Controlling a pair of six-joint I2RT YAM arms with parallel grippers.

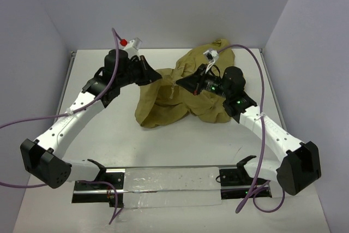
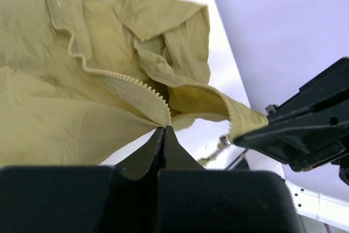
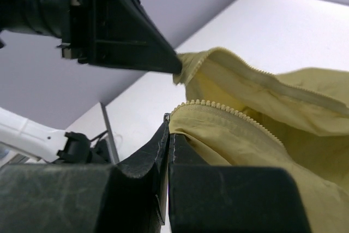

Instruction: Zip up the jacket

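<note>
The left gripper (image 2: 164, 130) has its fingers pressed together on one toothed zipper edge (image 2: 131, 85) of the olive-tan jacket (image 1: 163, 110). The jacket lies crumpled on the white table (image 1: 163, 145) beyond the tips. Just to their right, the right gripper (image 3: 168, 124) is clamped on the facing zipper edge (image 3: 229, 110). A metal zipper pull (image 2: 223, 143) hangs beside its fingertips.

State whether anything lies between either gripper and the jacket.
Nothing visible does. The left gripper and the right gripper are each shut directly on the jacket, at its zipper teeth.
</note>
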